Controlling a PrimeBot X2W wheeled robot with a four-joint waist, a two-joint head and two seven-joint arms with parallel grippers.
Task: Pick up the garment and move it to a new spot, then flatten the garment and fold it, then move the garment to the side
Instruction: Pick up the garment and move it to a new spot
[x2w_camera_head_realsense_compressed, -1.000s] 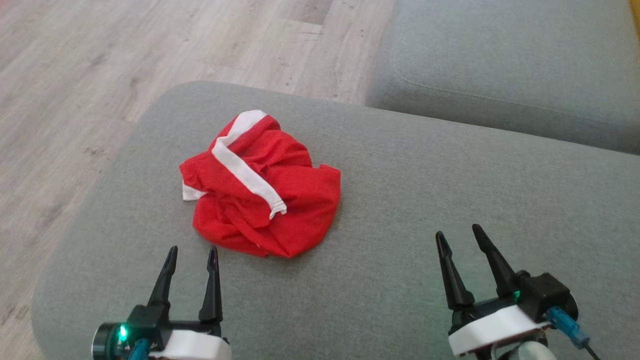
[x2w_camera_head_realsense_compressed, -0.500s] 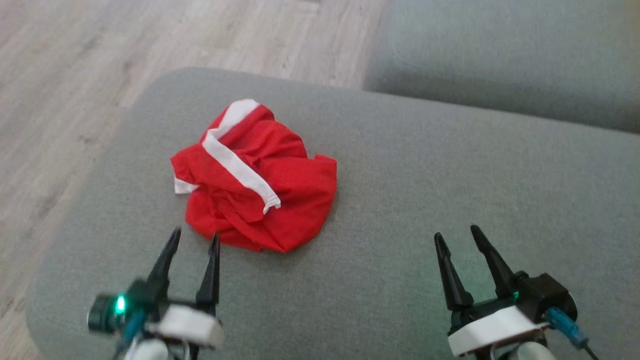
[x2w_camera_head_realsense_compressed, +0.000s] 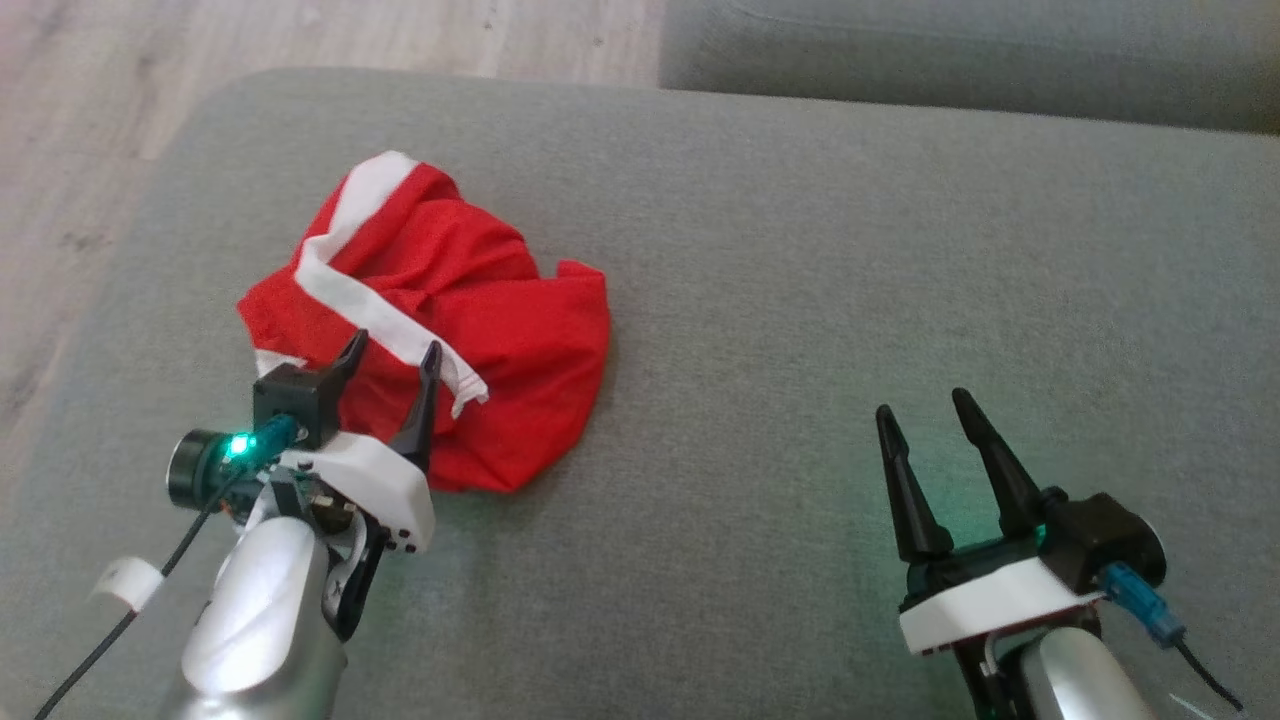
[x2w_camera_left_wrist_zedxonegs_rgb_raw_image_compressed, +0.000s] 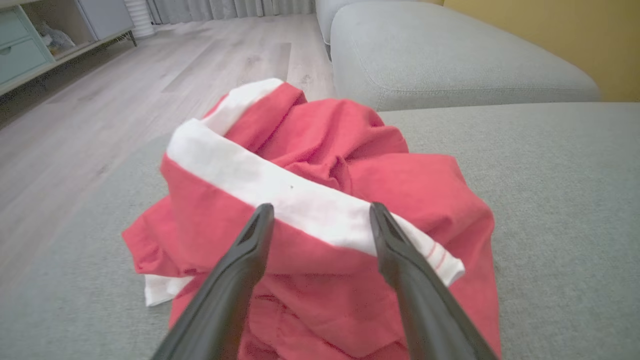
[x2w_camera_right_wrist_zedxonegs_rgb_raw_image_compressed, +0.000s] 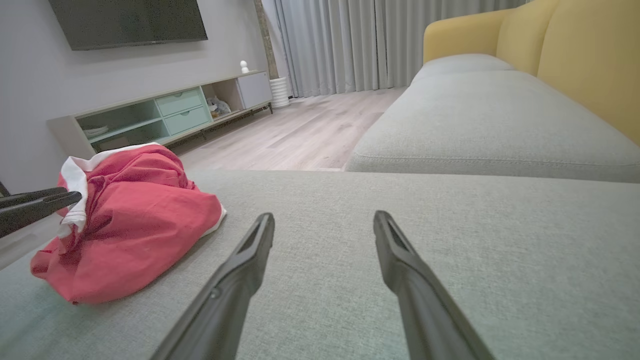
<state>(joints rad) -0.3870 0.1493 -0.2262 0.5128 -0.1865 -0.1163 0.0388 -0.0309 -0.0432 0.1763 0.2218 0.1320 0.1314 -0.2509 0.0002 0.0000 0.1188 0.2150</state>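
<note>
The garment (x2w_camera_head_realsense_compressed: 470, 300) is a crumpled red piece with a white band, heaped on the left part of a grey cushion (x2w_camera_head_realsense_compressed: 800, 300). My left gripper (x2w_camera_head_realsense_compressed: 395, 350) is open, its two fingers over the near edge of the heap, straddling the white band (x2w_camera_left_wrist_zedxonegs_rgb_raw_image_compressed: 300, 200). In the left wrist view the garment (x2w_camera_left_wrist_zedxonegs_rgb_raw_image_compressed: 320, 150) lies right past the fingertips, with nothing pinched. My right gripper (x2w_camera_head_realsense_compressed: 925, 405) stands open over bare cushion far to the right; its wrist view has the garment (x2w_camera_right_wrist_zedxonegs_rgb_raw_image_compressed: 130, 225) off to the left.
The cushion's left edge drops to a wooden floor (x2w_camera_head_realsense_compressed: 90, 110). A second grey cushion (x2w_camera_head_realsense_compressed: 950, 50) lies behind, with a yellow backrest (x2w_camera_right_wrist_zedxonegs_rgb_raw_image_compressed: 585, 60) beyond it. A low TV cabinet (x2w_camera_right_wrist_zedxonegs_rgb_raw_image_compressed: 165, 115) stands across the room. Bare cushion stretches between the garment and my right gripper.
My left gripper has moved forward from in front of the garment to over its near edge. The head camera tilted, shifting the whole picture. The right gripper moved a little too.
</note>
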